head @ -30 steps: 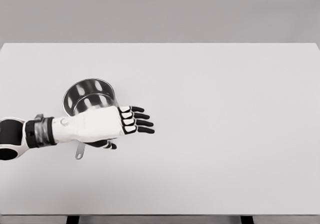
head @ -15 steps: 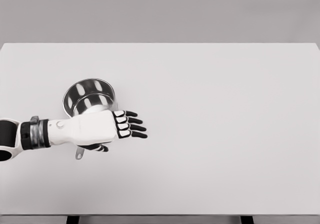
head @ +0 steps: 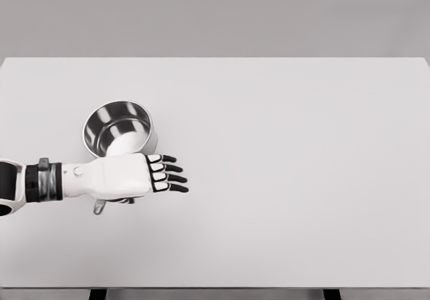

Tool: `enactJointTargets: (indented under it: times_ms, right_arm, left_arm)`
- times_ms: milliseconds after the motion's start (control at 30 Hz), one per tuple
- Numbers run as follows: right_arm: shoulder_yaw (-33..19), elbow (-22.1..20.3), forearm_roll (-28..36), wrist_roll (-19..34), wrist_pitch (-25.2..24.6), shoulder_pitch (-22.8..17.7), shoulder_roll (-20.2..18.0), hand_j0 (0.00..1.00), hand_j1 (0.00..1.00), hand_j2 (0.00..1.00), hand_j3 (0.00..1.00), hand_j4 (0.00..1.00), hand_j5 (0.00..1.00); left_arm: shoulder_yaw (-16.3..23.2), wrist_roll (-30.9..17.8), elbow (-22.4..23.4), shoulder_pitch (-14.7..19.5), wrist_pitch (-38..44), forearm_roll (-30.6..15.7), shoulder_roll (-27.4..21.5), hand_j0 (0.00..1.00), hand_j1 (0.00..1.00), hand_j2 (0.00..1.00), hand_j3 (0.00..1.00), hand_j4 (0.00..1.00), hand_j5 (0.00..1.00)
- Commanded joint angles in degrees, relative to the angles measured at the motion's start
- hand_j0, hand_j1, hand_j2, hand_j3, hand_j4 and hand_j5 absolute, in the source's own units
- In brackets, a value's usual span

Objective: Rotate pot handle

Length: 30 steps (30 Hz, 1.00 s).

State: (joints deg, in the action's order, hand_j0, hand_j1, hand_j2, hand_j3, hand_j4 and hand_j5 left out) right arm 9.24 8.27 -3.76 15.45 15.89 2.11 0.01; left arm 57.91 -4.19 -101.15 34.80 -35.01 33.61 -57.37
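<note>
Left hand (head: 127,176) lies flat over the table (head: 282,179), fingers (head: 169,178) straight and spread, gripping nothing. Just beyond its back sits the pot (head: 119,127), round, shiny steel, open top, no writing legible. Its handle (head: 99,207) runs under the palm, tip poking out nearside.

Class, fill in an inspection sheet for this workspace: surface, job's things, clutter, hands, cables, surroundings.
Surface: plain white rectangular table, evenly lit.
Job's things: shiny round steel pot, upright, empty; its thin metal handle points toward the near edge, mostly hidden under the hand.
Clutter: nothing seen.
Hands: white left hand with black fingers extended, over the handle; grip cannot be told. Right hand not in view.
Cables: nothing seen.
Surroundings: plain grey backdrop.
</note>
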Motion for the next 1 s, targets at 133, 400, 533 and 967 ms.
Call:
enactJointTargets:
  times_ms: [133, 400, 533, 967]
  right_arm:
    - [0.0, 0.0, 0.0, 0.0, 0.0, 0.0, 0.0, 1.0, 1.0, 1.0, 1.0, 1.0, 1.0]
    - [0.0, 0.0, 0.0, 0.0, 0.0, 0.0, 0.0, 1.0, 1.0, 1.0, 1.0, 1.0, 1.0]
    - [0.0, 0.0, 0.0, 0.0, 0.0, 0.0, 0.0, 1.0, 1.0, 1.0, 1.0, 1.0, 1.0]
    - [0.0, 0.0, 0.0, 0.0, 0.0, 0.0, 0.0, 1.0, 1.0, 1.0, 1.0, 1.0, 1.0]
  left_arm:
    - [-0.2, -0.1, 0.0, 0.1, 0.0, -0.1, -1.8, 1.0, 1.0, 1.0, 1.0, 1.0, 1.0]
    - [-0.3, -0.1, 0.0, 1.1, 0.0, -0.1, -3.3, 1.0, 1.0, 1.0, 1.0, 1.0, 1.0]
    - [-0.3, -0.1, 0.0, 1.7, 0.0, -0.2, -4.2, 1.0, 1.0, 1.0, 1.0, 1.0, 1.0]
    - [-0.4, 0.1, -0.1, 1.7, 0.0, -0.5, -6.1, 1.0, 1.0, 1.0, 1.0, 1.0, 1.0]
